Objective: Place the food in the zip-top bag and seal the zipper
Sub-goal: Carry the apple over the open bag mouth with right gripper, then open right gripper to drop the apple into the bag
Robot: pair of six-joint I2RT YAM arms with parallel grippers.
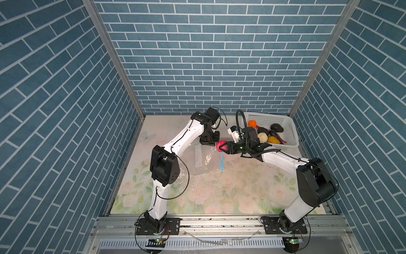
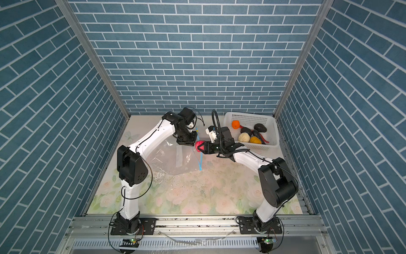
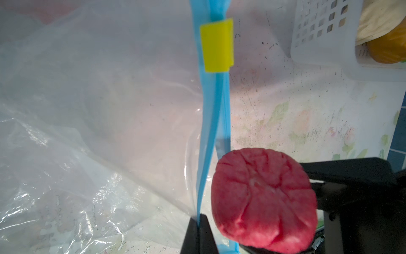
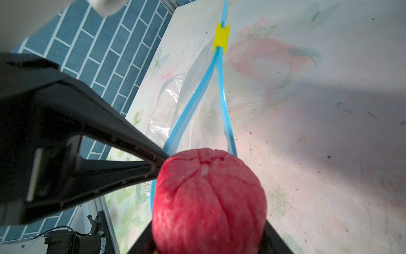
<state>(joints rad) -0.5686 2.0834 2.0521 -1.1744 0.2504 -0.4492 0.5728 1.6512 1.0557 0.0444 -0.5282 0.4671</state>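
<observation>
The clear zip-top bag point(image 1: 197, 162) point(image 2: 171, 158) lies at mid-table, its mouth facing the basket. My left gripper point(image 1: 208, 142) point(image 3: 199, 220) is shut on one side of the light blue zipper point(image 3: 212, 123) point(image 4: 191, 103), lifting it so the mouth gapes. A yellow slider point(image 3: 217, 45) point(image 4: 222, 38) sits at the zipper's far end. My right gripper point(image 1: 220, 147) point(image 4: 208, 233) is shut on a round pink food piece point(image 2: 198, 144) point(image 3: 263, 204), held right at the open mouth. Other food lies in the basket: orange point(image 1: 252, 123), cream point(image 1: 262, 136), yellow-orange point(image 1: 273, 139), black lumps point(image 1: 276, 127).
The white perforated basket point(image 1: 263, 114) point(image 2: 248, 114) stands at the back right, close behind my right arm. Blue brick walls enclose the floral table on three sides. A metal rail runs along the front edge.
</observation>
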